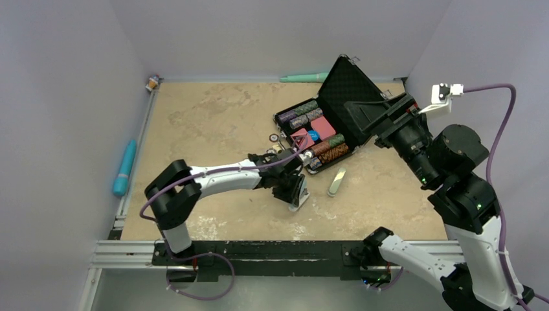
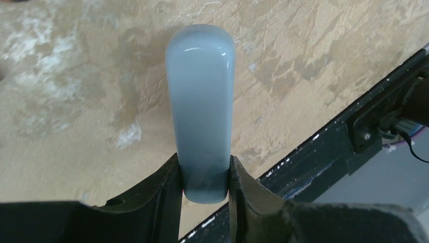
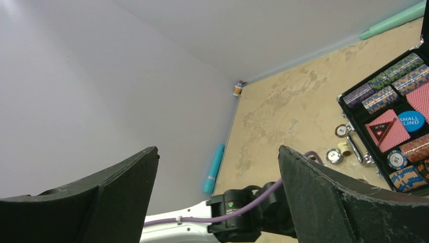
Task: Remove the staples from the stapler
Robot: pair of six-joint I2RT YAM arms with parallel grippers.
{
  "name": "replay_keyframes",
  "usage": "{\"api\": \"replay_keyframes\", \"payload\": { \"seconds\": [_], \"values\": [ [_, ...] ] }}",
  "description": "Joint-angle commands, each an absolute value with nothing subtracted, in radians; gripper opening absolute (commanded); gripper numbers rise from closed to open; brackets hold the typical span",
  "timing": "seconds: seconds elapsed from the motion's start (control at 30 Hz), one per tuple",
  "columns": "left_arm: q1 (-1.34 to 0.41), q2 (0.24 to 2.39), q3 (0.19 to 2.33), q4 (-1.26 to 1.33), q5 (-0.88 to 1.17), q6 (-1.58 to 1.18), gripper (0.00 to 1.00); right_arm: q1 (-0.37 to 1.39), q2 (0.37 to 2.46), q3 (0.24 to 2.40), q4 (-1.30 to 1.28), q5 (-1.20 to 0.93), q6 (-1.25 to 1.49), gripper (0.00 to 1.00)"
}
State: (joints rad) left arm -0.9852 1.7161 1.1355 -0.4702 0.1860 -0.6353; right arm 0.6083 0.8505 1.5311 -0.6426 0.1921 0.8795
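The light-blue stapler [image 2: 201, 101] is clamped at its near end between my left gripper's [image 2: 205, 164] black fingers and points away over the tan table. In the top view my left gripper [image 1: 294, 192] is low over the table's middle, with a pale bit of the stapler [image 1: 300, 198] showing under it. A second pale oblong piece [image 1: 336, 182] lies on the table just to its right; I cannot tell what it is. My right gripper [image 1: 364, 120] is raised high over the case at the right, open and empty, its jaws wide apart in the right wrist view [image 3: 217, 167].
An open black poker-chip case [image 1: 336, 87] with chips and cards stands at the back right, with loose chips [image 1: 275, 137] beside it. A teal pen [image 1: 124, 168] lies at the left edge, a green tube [image 1: 304, 78] at the back wall. A black rail [image 1: 259, 249] runs along the front.
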Motion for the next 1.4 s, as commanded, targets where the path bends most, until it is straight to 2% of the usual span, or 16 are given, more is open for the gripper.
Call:
{"api": "replay_keyframes", "payload": {
  "seconds": [0.0, 0.23, 0.57, 0.6, 0.63, 0.67, 0.73, 0.77, 0.8, 0.87, 0.97, 1.2, 1.37],
  "values": [
    [-1.032, 1.794, 1.245, -0.383, 0.136, -0.645, 0.0, 0.61, 0.83, 1.545, -0.661, 0.219, 0.913, 0.92],
    [-1.103, 1.956, 1.424, -0.457, 0.078, -0.595, 0.0, 0.609, 0.827, 1.542, -0.673, 0.213, 0.925, 0.92],
    [-1.152, 2.112, 1.678, -0.495, 0.194, -0.582, 0.0, 0.609, 0.835, 1.528, -0.664, 0.204, 0.926, 0.93],
    [-1.153, 2.118, 1.688, -0.506, 0.2, -0.581, 0.02, 0.61, 0.839, 1.53, -0.661, 0.203, 0.924, 0.93],
    [-1.154, 2.12, 1.694, -0.525, 0.2, -0.578, 0.08, 0.61, 0.844, 1.534, -0.66, 0.203, 0.923, 0.93],
    [-1.152, 2.115, 1.699, -0.55, 0.196, -0.573, 0.19, 0.609, 0.849, 1.538, -0.659, 0.202, 0.92, 0.93],
    [-1.152, 2.076, 1.695, -0.59, 0.182, -0.56, 0.45, 0.609, 0.859, 1.55, -0.656, 0.203, 0.912, 0.93],
    [-1.151, 2.045, 1.685, -0.603, 0.172, -0.554, 0.63, 0.609, 0.864, 1.558, -0.656, 0.205, 0.908, 0.94],
    [-1.149, 2.001, 1.671, -0.616, 0.165, -0.549, 0.76, 0.609, 0.866, 1.562, -0.655, 0.208, 0.904, 0.94],
    [-1.141, 1.931, 1.647, -0.652, 0.148, -0.538, 0.83, 0.61, 0.869, 1.567, -0.648, 0.215, 0.892, 0.95],
    [-1.122, 1.824, 1.602, -0.725, 0.096, -0.517, 0.84, 0.609, 0.873, 1.567, -0.637, 0.217, 0.873, 0.96],
    [-1.091, 1.551, 1.423, -0.864, -0.12, -0.472, 0.78, 0.609, 0.893, 1.531, -0.601, 0.176, 0.882, 0.97],
    [-0.999, 1.38, 1.25, -0.882, -0.151, -0.488, 0.73, 0.609, 0.904, 1.504, -0.573, 0.146, 0.885, 0.96]
  ]
}}
